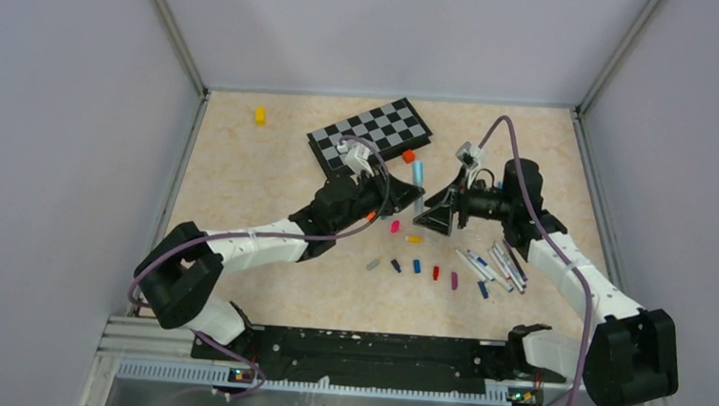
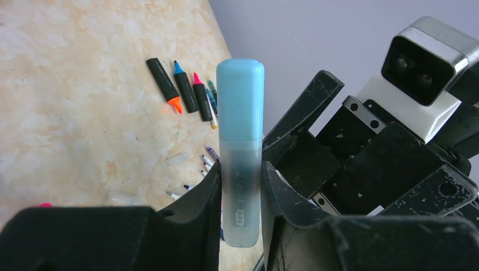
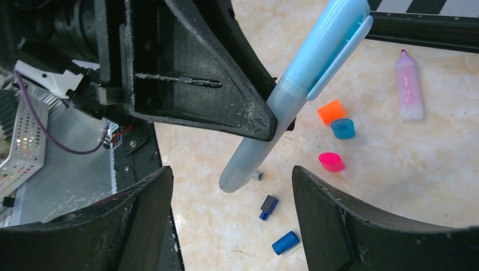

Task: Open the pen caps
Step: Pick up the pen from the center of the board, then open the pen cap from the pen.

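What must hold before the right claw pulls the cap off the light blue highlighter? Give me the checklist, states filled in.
1. The left claw clamped on the barrel of the light blue highlighter: ok.
2. The cap on and exposed above that claw: ok.
3. The right claw open: ok.
4. The right claw around the cap: not ok, it stands beside it.
5. How tight the cap sits: cannot tell.

Light: bright, even, from overhead.
Shadows: soft, faint, under the arms on the table.
Focus, left wrist: blue pen slightly soft near the lens.
Focus, right wrist: caps sharp; right gripper edges blurred.
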Controlling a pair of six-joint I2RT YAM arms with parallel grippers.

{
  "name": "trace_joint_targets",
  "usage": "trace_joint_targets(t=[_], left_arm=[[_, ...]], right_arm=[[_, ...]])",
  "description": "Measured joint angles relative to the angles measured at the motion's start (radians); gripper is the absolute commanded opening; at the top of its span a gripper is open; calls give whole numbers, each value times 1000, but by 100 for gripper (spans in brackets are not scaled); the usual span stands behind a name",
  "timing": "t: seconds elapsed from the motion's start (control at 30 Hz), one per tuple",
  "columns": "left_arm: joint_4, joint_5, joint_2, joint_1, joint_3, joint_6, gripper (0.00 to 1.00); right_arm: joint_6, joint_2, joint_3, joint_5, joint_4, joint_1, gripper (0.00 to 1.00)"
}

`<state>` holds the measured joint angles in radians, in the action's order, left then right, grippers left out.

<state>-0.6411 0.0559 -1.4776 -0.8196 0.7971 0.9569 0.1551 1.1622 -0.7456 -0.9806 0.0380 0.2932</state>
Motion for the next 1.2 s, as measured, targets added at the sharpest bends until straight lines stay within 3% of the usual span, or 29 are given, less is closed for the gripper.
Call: trace_joint_targets(t=[0.4, 0.47, 0.57, 0.67, 0.77, 0.97, 1.0, 1.2], left_arm=[[47, -145, -21, -72, 39, 15, 2], [57, -158, -22, -78, 39, 17, 2], [68, -182, -22, -84, 42, 17, 4], [77, -194, -23, -86, 45, 13, 7], [85, -203, -25, -87, 48, 8, 29], [42, -199, 7, -91, 17, -74, 93], [24, -194, 36, -91, -11, -103, 98], [-11, -124, 220, -57, -81, -293, 99]], right_arm=[[43, 29, 0, 156, 38, 46, 51], [46, 40, 0, 172, 38, 55, 41], [48, 50, 0, 189, 37, 63, 16], [52, 54, 0, 223, 26, 59, 1], [46, 54, 0, 235, 20, 60, 0], [34, 44, 0, 171, 24, 5, 0], [28, 35, 0, 146, 26, -18, 0], [-96, -90, 58, -18, 21, -124, 0]])
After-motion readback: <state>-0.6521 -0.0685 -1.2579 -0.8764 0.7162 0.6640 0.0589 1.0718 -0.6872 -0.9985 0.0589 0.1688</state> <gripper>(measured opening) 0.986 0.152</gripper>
